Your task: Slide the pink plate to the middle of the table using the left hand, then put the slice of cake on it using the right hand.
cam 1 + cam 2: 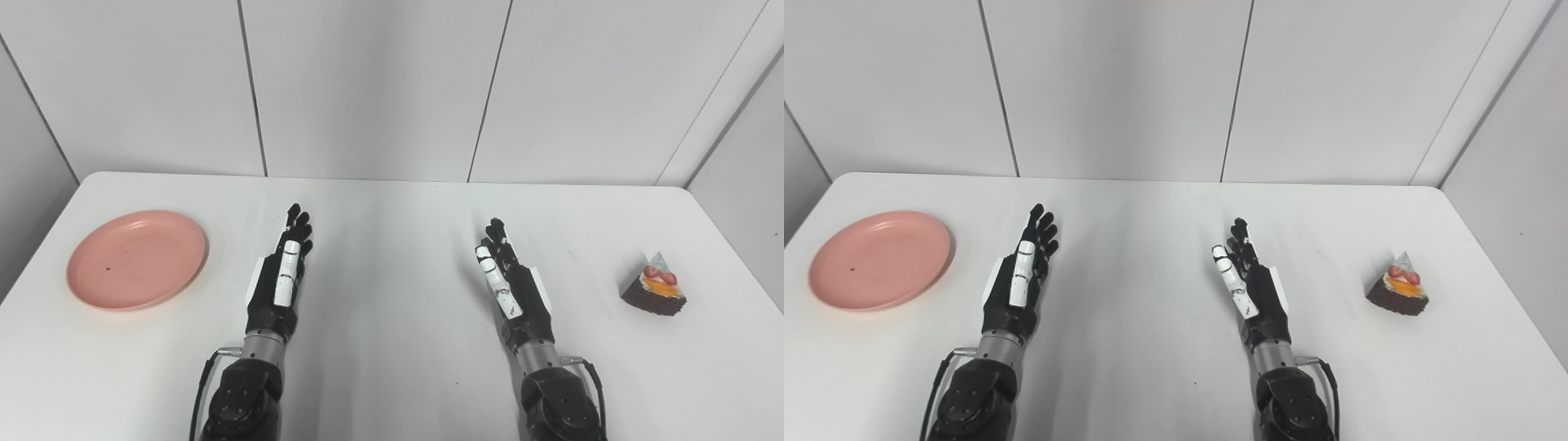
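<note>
– Hands? Left hand (283, 275) and right hand (511, 283) both empty, fingers extended, seemingly hovering mid-table (392, 343)
– Objects? Pink plate (136, 259) far left, cake slice (655, 286) far right, both untouched

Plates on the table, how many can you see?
1. The pink plate sits near the table's left edge, left of the left robot hand. Nothing stands tall enough to hide another.

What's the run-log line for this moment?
stage: not started | pink plate: table's left, untouched | slice of cake: table's right, untouched | left robot hand: open, empty | right robot hand: open, empty
</note>
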You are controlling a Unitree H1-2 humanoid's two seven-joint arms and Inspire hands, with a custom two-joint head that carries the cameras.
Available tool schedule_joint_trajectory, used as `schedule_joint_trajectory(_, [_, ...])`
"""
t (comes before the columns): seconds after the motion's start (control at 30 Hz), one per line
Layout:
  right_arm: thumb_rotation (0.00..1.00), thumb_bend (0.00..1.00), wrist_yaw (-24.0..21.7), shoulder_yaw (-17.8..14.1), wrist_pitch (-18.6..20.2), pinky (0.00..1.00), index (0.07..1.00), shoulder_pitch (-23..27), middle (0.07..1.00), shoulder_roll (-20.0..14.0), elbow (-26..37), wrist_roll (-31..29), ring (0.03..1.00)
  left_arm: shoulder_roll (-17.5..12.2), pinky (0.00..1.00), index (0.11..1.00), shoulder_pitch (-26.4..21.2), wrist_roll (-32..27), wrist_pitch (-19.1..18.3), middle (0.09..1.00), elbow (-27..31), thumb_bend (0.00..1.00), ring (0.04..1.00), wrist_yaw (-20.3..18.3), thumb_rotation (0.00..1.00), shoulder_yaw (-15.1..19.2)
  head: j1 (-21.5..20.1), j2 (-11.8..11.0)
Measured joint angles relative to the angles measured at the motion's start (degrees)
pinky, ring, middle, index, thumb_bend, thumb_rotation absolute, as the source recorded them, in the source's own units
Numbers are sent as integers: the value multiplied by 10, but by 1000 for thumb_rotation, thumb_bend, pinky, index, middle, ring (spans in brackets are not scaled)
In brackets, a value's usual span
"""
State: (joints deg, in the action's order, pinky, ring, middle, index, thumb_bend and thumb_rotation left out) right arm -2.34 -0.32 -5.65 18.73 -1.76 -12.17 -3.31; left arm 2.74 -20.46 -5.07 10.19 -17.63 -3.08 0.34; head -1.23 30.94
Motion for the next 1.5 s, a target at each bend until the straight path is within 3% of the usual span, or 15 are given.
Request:
schedule_joint_trajectory(0.47, [733, 617, 4, -10, -10, 1000, 1000, 8, 1000, 9, -29, -2, 1000, -6, 1000, 1000, -18, -9, 1, 1000, -29, 659, 1000, -20, 1000, 0, 4, -2])
schedule_joint_trajectory(0.8, [731, 654, 5, -10, -11, 1000, 1000, 9, 1000, 10, -31, -1, 1000, -5, 1000, 1000, -30, -8, 8, 1000, -49, 693, 1000, -16, 1000, 9, 2, -7])
schedule_joint_trajectory(1.5, [737, 643, 5, -8, -11, 1000, 1000, 10, 1000, 10, -31, 2, 1000, -10, 1000, 1000, -25, -7, -6, 1000, -40, 707, 1000, -25, 1000, 2, 1, -6])
